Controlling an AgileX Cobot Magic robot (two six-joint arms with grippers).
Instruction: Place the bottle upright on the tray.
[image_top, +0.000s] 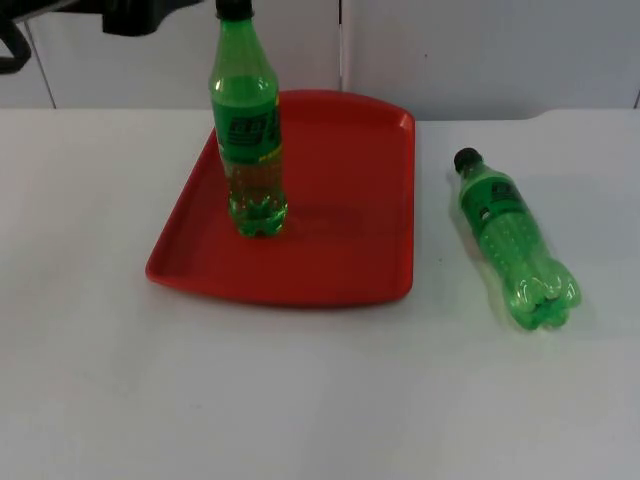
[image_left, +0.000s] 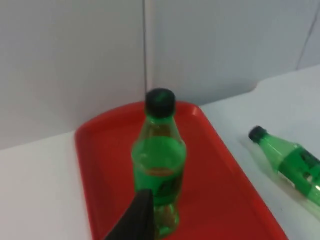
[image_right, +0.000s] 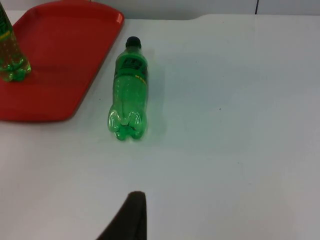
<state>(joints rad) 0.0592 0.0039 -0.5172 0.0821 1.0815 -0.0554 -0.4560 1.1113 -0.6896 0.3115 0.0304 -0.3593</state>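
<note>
One green soda bottle (image_top: 248, 135) with a black cap stands upright on the red tray (image_top: 340, 250), toward its left side. A second green bottle (image_top: 512, 240) lies on its side on the white table (image_top: 320, 400), just right of the tray, cap toward the grey partition wall (image_top: 480, 50). Left gripper sits raised to the left of the standing bottle, right gripper back from the lying one; cannot tell grip state of either.

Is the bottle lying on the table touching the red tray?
Apart. In the top view, white table shows between the lying bottle and the tray; the right wrist view shows the same gap.
</note>
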